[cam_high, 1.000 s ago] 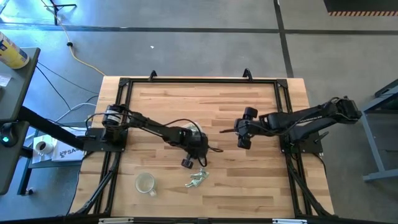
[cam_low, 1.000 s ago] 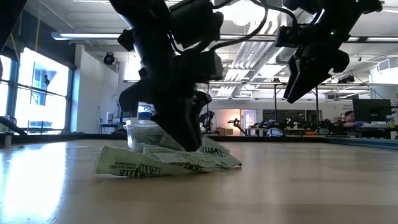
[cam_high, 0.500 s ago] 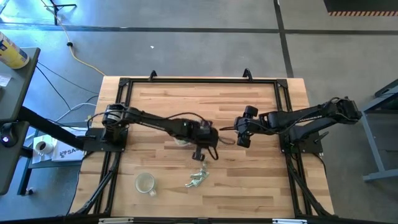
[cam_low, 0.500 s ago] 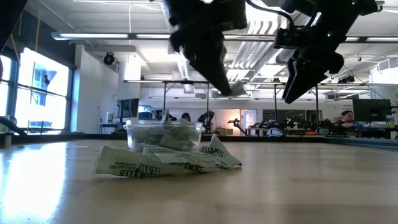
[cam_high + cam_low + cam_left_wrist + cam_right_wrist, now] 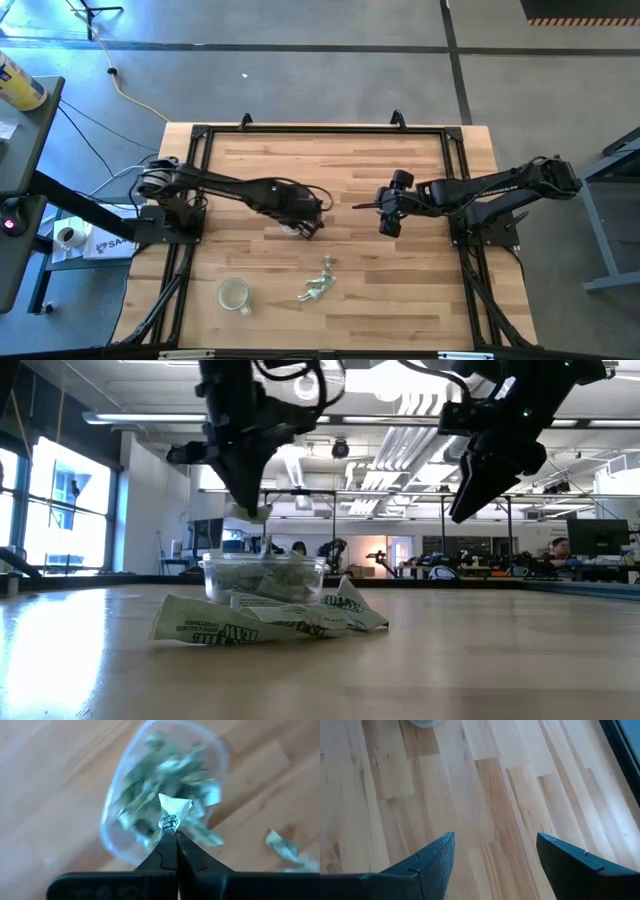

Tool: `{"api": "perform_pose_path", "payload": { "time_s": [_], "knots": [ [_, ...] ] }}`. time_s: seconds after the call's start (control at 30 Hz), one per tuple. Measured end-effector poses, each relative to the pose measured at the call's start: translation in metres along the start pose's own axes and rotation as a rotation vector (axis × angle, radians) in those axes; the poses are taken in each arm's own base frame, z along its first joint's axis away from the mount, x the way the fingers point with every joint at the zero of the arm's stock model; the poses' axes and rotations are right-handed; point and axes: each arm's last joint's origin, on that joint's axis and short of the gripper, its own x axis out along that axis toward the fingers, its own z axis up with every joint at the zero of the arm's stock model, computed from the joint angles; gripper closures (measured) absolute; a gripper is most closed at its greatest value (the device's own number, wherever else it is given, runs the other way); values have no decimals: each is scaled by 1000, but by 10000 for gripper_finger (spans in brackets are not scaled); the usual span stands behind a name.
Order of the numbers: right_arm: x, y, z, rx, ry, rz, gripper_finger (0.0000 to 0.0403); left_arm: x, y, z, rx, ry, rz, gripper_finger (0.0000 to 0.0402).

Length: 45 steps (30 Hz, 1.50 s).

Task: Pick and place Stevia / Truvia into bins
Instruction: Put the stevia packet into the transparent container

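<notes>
The clear tub (image 5: 127, 795) stands on the table, partly filled with green and white sachets; in the low view the tub (image 5: 264, 577) stands behind a pile of loose sachets (image 5: 268, 620). From above, those loose sachets (image 5: 317, 282) lie near the table's near edge. My left gripper (image 5: 170, 834) hovers above the tub, shut on one sachet (image 5: 174, 811). My left gripper (image 5: 250, 508) is well clear of the tub's rim. My right gripper (image 5: 388, 218) waits open over the table's middle, right of the tub, holding nothing. My left gripper pinches one sachet by its upper end (image 5: 170, 825) between the tips of its two fingers, coming from above and pointing down. The sachet is lifted clear, and its crumpled free end sticks out beyond the fingertips over the tub.
A round clear cup (image 5: 233, 293) stands near the near-left corner, left of the loose sachets. A black frame (image 5: 320, 130) runs around the table's edges. Bare wood (image 5: 485, 820) lies under my right gripper and across the far half.
My left gripper has risen from the loose pile with one sachet pinched in it. It then moved toward the far edge and left, until it stood over the tub. The pile and the tub have stayed in place.
</notes>
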Motion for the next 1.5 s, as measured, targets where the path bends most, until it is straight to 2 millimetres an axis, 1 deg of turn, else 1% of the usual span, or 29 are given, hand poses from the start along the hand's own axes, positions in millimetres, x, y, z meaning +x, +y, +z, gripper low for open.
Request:
{"api": "perform_pose_path", "payload": {
  "time_s": [0.13, 0.2, 0.27, 0.37, 0.47, 0.6, 0.73, 0.83, 0.93, 1.03, 1.13, 1.2, 1.27, 1.33, 1.43, 1.5],
  "knots": [
    [0, 0, 0, 18, -2, 5, 132, 10, 14, -12, -198, 2, 49, 369],
    [0, 1, 0, 27, -3, 7, 132, 17, 15, -15, -244, 3, 25, 366],
    [0, 1, 1, 34, -6, 22, 132, 25, 15, -17, -252, -3, 2, 365],
    [-1, 5, 4, 36, -24, 113, 132, 35, 14, -19, -237, -20, -18, 360],
    [1, 12, 8, 19, -47, 227, 132, 39, 19, -21, -186, -56, 38, 346],
    [9, 27, 12, -7, -56, 367, 132, 42, 22, -22, -147, -80, 67, 305],
    [25, 50, 15, -66, -68, 525, 132, 43, 23, -21, -131, -76, 68, 249],
    [38, 65, 17, -92, -84, 605, 132, 41, 23, -21, -118, -66, 62, 212],
    [50, 76, 23, -67, -68, 631, 132, 30, 18, -16, -69, -79, 38, 185],
    [61, 89, 33, -54, -43, 635, 132, 11, 13, -14, -1, -98, 7, 172],
    [68, 108, 45, -131, -63, 640, 132, -9, 5, -15, 73, -137, -42, 168],
    [71, 121, 51, -246, -98, 650, 132, -27, -1, -20, 126, -162, -85, 168],
    [74, 132, 55, -396, -131, 639, 132, -44, -5, -30, 180, -169, -111, 171],
    [78, 140, 56, -527, -125, 587, 132, -60, -8, -43, 196, -171, -139, 175],
    [80, 147, 61, -668, -120, 522, 132, -82, -8, -69, 180, -175, -170, 183],
    [83, 149, 64, -729, -125, 514, 133, -99, -9, -88, 146, -202, -231, 188]
  ]
}}
